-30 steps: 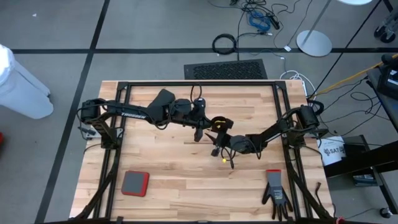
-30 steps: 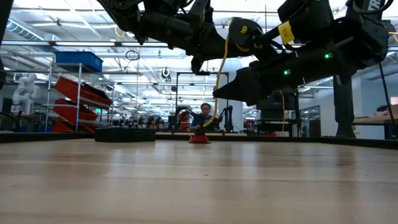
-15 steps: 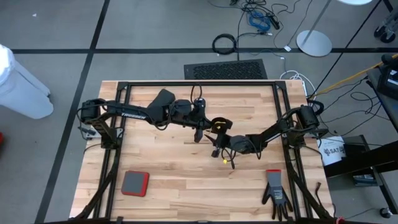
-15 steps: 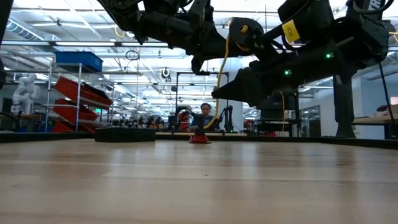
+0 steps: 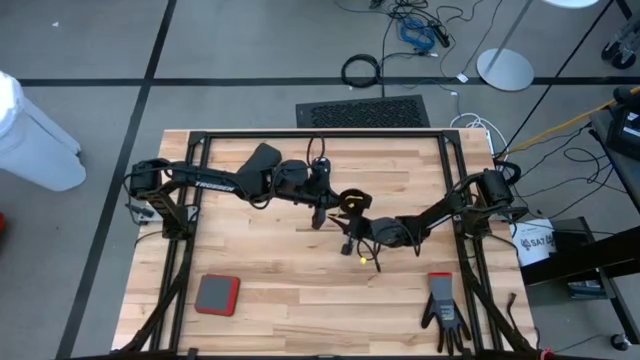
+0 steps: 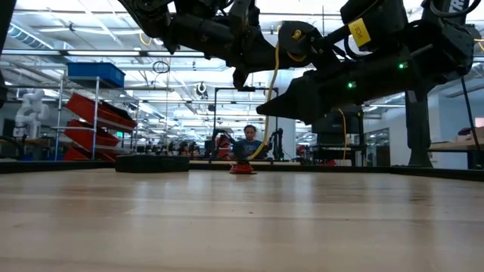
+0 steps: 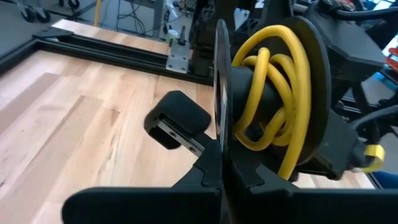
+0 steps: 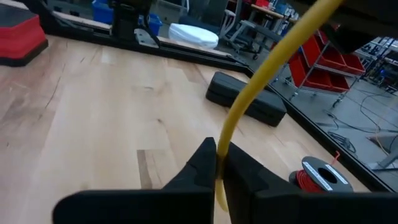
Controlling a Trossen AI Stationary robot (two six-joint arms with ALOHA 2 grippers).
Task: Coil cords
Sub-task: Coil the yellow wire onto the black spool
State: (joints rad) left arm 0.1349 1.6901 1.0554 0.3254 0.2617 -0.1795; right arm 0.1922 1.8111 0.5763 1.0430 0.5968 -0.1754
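so, from above, both arms are seen meeting over the middle of the wooden table [image 5: 260, 290]. the left gripper [image 5: 322, 208] is reached in from the left side and is clamped on a small black reel [image 5: 352, 199] wound with the yellow cord [image 5: 359, 254]. the right gripper [image 5: 352, 236] is brought in from the right, just below the reel, with a bit of yellow cord showing at its tip. a red and grey pad [image 5: 217, 294] is laid near the front left corner and a dark glove [image 5: 443, 308] near the front right.

at table height, both grippers are held well up off the wood, and the yellow cord [image 6: 268, 98] is seen hanging down from the reel [image 6: 295, 38] past the right gripper [image 6: 265, 110]. a red reel [image 6: 242, 168] is sat on the far edge, with a person seated in the room behind it.

in the left wrist view, the reel's thin flange [image 7: 221, 93] is pinched between the closed fingers [image 7: 205, 174], with yellow loops [image 7: 273, 93] wrapped round the hub.

in the right wrist view, the fingers [image 8: 202, 165] are squeezed narrow on the yellow cord [image 8: 261, 87], which is run up and away from them. a black block [image 8: 245, 98] and the red reel [image 8: 320, 176] are laid on the table beyond.
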